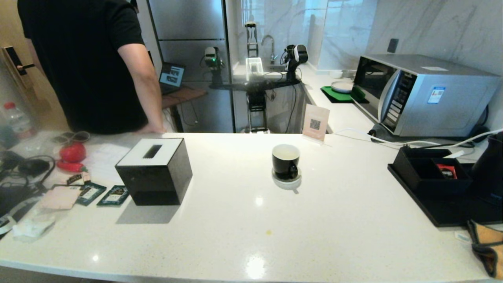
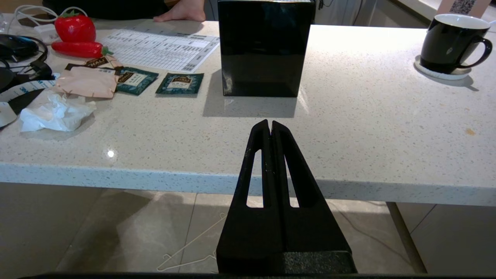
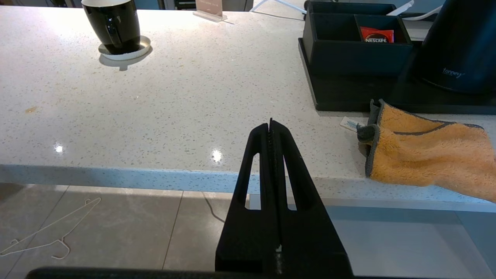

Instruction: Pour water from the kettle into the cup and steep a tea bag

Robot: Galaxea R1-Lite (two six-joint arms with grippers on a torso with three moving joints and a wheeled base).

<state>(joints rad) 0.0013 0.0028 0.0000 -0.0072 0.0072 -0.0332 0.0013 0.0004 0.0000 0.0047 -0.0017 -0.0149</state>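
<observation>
left gripper (image 2: 270, 124) closed, empty, off counter (image 1: 243, 220) edge | right gripper (image 3: 271, 124) same | neither seen from head | cup (image 1: 285, 160) on saucer (image 1: 286, 182), mid-counter | kettle (image 1: 489, 165) far right, cropped | water not discernible

"tonney" on kettle (image 3: 457, 42); "NESCAFE" on red sachet (image 3: 376, 35)

cup (image 1: 285, 161) on saucer (image 1: 287, 182), kettle (image 1: 488, 167) right
</observation>
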